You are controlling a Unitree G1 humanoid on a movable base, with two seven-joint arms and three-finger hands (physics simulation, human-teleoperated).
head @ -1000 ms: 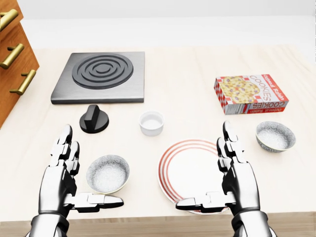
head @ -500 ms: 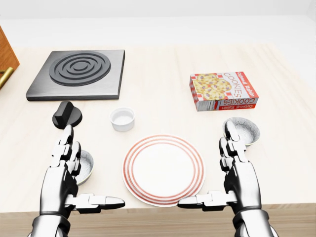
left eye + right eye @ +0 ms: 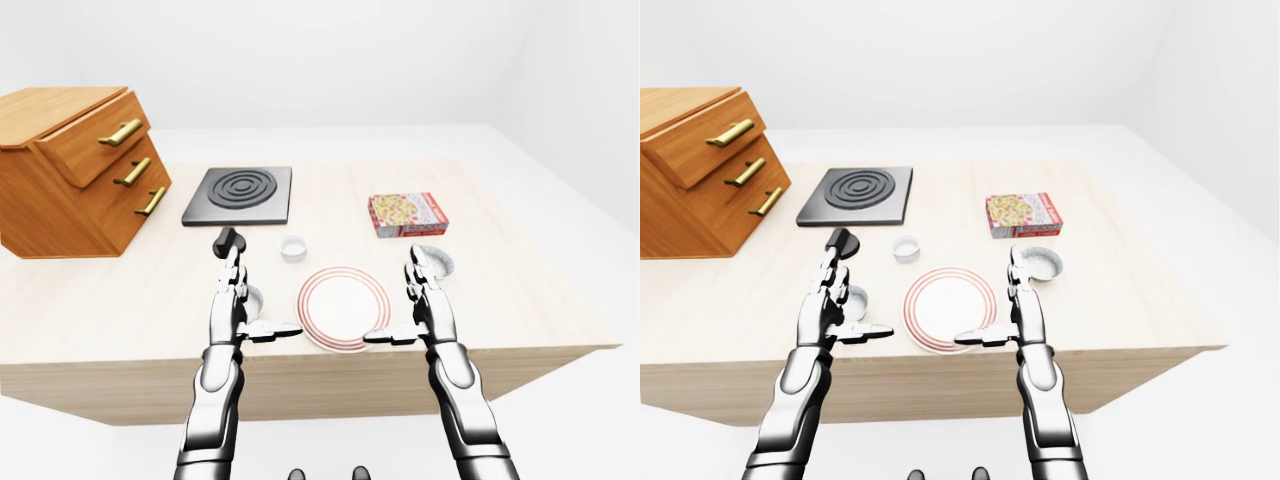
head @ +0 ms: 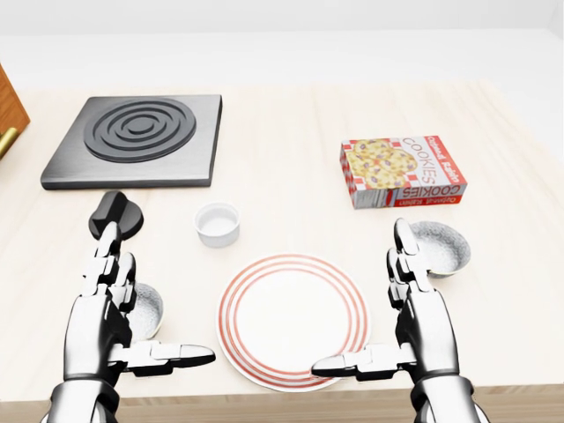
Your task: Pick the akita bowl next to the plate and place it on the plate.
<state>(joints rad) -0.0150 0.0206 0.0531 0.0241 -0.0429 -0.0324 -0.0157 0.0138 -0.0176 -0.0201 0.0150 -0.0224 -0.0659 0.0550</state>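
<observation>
A white plate (image 4: 293,267) with red rings lies near the table's near edge, at the bottom middle of the head view. One speckled grey-white bowl (image 4: 443,247) sits to its right. A second like it (image 4: 146,308) sits to its left, half hidden behind my left hand (image 4: 148,322). That hand is open, fingers up and thumb pointing right, empty. My right hand (image 4: 377,324) is open too, between the plate and the right bowl, its fingers (image 4: 405,256) overlapping that bowl's left rim. Neither hand holds anything.
A small white ramekin (image 4: 217,223) and a black knob (image 4: 115,214) lie above the plate's left. A black stove plate (image 4: 132,139) is at the top left, a cookie box (image 4: 403,170) at the top right. A wooden drawer cabinet (image 3: 75,170) stands far left.
The camera has moved: the whole picture slid left, then slightly down. The cabinet mostly left the head view and the plate came to the middle. Both hands kept their open pose.
</observation>
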